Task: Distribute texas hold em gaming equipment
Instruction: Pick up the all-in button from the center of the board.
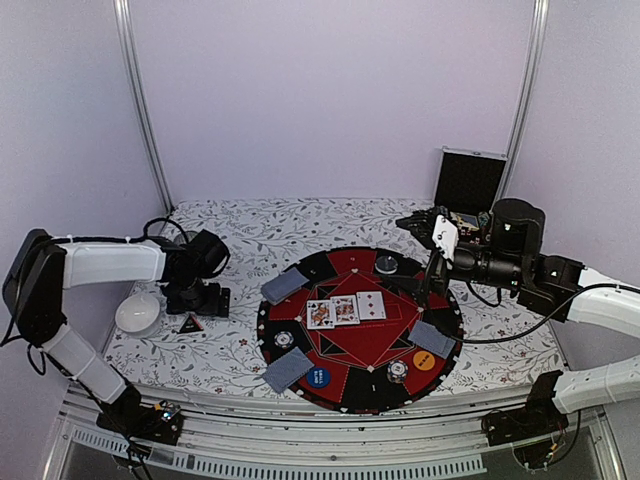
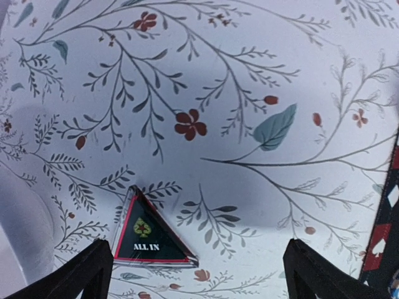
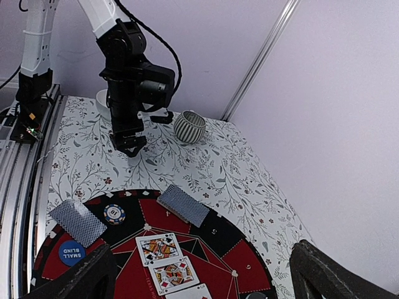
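Since neither arm has picked anything up, here's the layout going by the round red-and-black mat [image 1: 360, 347]. Well left of it sits a white bowl [image 1: 138, 313]. Just off the mat's left edge the left gripper [image 1: 197, 298] points down at the flowery tablecloth [image 1: 250, 225], jaws spread wide and empty, over a little triangular ALL IN marker [image 2: 148, 235].

On the mat's left side there's a face-down card pile [image 1: 283, 286] at the far rim and a second pile [image 1: 287, 369] at the near rim, with a striped chip [image 1: 284, 340] between them. The blue disc [image 1: 318, 378] is next along the near rim. Three face-up cards [image 1: 345, 309] lie in a row at the mat's middle. Right of those come another chip [image 1: 398, 371], the orange disc [image 1: 424, 360] and a third pile [image 1: 432, 339].

The right gripper [image 1: 418, 224] hovers above the mat's far-right edge, wide open, nothing in it. A black case [image 1: 468, 180] stands beyond that.
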Available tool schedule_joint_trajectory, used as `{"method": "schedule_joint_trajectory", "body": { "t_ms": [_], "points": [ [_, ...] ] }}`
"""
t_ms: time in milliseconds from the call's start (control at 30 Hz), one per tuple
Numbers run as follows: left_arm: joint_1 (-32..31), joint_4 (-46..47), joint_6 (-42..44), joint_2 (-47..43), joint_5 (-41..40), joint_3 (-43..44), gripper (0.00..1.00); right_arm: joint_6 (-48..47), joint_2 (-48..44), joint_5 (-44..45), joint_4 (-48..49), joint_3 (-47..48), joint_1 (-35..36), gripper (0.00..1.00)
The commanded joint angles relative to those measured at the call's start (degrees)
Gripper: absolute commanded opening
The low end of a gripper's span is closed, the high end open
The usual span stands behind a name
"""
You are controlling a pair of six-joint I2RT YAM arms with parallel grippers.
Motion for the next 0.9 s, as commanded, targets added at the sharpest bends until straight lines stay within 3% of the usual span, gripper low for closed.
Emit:
{"method": "schedule_joint_trajectory", "body": {
  "t_ms": [0, 333, 433, 633, 867],
  "points": [
    [3.4, -2.9, -3.8, 2.6, -1.5, -0.9, 0.98, 0.8, -1.0, -1.7, 1.0, -0.7, -0.1, 0.99],
    [7.8, 3.9, -0.6, 6.3, 8.2, -4.3, 0.98, 0.6, -1.0, -2.6, 0.5, -0.6, -0.1, 0.99],
    [7.9, 3.8, -0.8, 5.6, 12.9, -5.3, 0.91, 0.4, -0.9, -2.7, 0.3, -0.4, -0.1, 0.99],
    [3.6, 2.4, -2.0, 2.4, 15.2, -7.2, 0.86, 0.1, -0.7, -3.1, 0.2, -0.2, -0.1, 0.99],
    [-3.3, -0.3, -1.1, 3.3, 14.8, -5.9, 0.88, 0.0, -0.3, -3.8, -0.5, 0.2, 0.0, 0.99]
  ]
}}
